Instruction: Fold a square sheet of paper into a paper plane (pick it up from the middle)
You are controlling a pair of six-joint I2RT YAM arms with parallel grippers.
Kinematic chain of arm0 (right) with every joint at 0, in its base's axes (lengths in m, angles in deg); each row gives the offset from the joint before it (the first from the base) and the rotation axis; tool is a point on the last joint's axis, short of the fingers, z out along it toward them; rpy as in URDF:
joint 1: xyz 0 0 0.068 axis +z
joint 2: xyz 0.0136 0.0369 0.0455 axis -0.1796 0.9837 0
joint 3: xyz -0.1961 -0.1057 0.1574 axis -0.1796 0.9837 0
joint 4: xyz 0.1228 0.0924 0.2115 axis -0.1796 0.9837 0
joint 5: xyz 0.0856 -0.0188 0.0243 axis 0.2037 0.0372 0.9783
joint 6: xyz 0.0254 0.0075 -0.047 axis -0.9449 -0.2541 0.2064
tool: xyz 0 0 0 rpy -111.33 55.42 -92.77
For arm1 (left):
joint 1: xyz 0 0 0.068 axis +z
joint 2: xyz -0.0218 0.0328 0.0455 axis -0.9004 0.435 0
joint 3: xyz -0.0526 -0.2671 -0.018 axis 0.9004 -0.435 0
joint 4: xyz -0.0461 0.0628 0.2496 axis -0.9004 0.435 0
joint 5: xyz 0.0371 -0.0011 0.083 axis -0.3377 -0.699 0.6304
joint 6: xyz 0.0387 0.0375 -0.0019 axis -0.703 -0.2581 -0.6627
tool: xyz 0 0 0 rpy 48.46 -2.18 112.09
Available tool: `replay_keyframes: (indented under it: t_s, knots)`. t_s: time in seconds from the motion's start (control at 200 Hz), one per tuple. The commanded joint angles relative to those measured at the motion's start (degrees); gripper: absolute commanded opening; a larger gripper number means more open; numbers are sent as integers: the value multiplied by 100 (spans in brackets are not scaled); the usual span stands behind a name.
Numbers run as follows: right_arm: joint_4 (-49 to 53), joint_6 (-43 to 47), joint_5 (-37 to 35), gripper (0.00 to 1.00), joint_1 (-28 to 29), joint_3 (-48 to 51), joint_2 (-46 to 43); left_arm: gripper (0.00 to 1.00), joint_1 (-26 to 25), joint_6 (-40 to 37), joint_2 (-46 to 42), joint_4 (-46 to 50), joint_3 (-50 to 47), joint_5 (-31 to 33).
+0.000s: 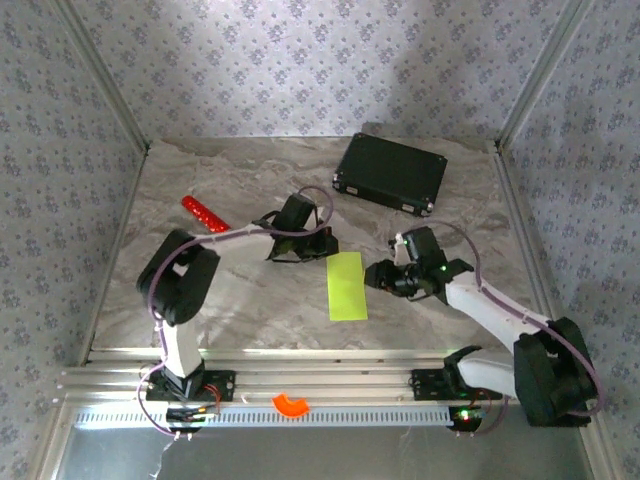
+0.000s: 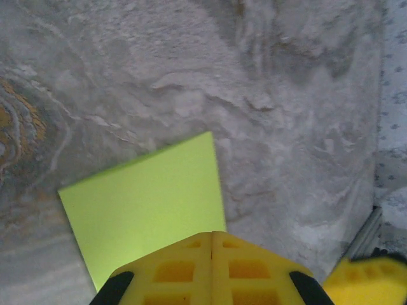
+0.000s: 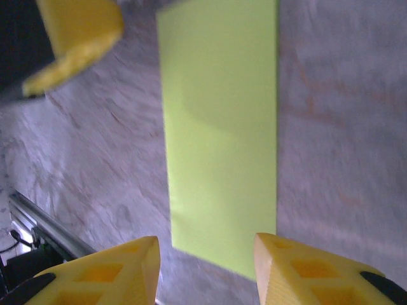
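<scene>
One lime paper sheet [image 1: 347,286] flat on table [image 1: 250,310] btwn L end effector [image 2: 212,238], pressed together, & R end effector [image 3: 206,244], spread.

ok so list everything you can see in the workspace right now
sheet of paper: one, lime yellow-green, flat mid-table between the grippers
case: one, black, far side, right of centre
stick: one, red, far left
ring piece: one, orange, near frame between the arm bases
table: one, grey marble pattern
left gripper: one, yellow, shut, by the paper's far end
right gripper: one, yellow, open, beside the paper's right edge
</scene>
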Motion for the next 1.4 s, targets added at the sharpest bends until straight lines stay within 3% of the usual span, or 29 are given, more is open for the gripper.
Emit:
replay_keyframes:
  t_s: [0.0, 0.31, 0.685, 0.999, 1.394]
  knots:
    - [217, -589, 105, 44, 126, 267, -236, 0, 70, -242, 384, 366, 318, -202]
    - [177, -1027, 186, 45, 535, 367, 103, 0, 121, -307, 898, 309, 200, -178]
    - [-186, -1185, 528, 49, 598, 452, 567, 0, 146, -335, 880, 167, -221, -173]
    - [-85, -996, 363, 52, 602, 269, 1069, 0, 143, -296, 851, 108, -220, -211]
    - [-488, -917, 931, 45, 386, 249, 1044, 0, 142, -284, 873, 95, -236, -227]
